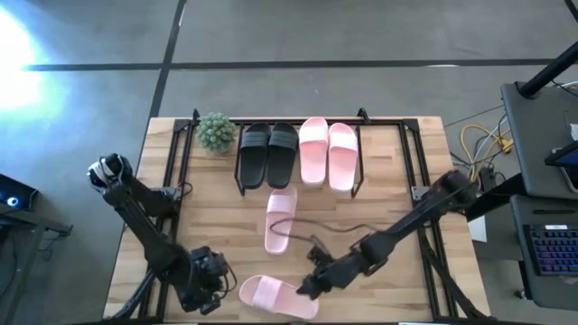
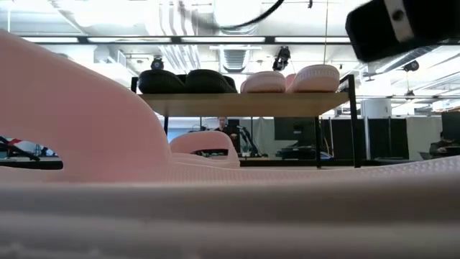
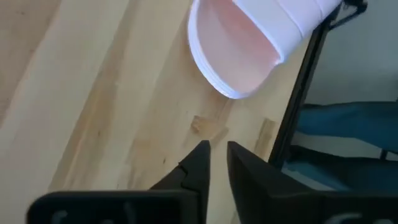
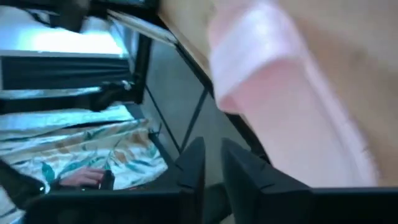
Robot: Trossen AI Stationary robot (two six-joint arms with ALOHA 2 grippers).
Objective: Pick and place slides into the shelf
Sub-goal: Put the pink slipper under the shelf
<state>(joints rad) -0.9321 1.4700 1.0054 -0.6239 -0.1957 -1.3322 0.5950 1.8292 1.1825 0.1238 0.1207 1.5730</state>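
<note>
Pink slide [image 1: 277, 297] sits at the table's near edge; my nearly closed, empty grippers [image 1: 310, 287] [image 1: 214, 291] could nudge it off.

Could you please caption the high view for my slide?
Four slides sit on the shelf; two pink slides remain on the table.

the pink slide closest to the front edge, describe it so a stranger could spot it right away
Start at the wooden table and go to its front edge, away from the shelf. Between the two arms lies one pale pink slide, crosswise. Unlike the other loose pink slide, it lies sideways, nearest the edge.
</note>
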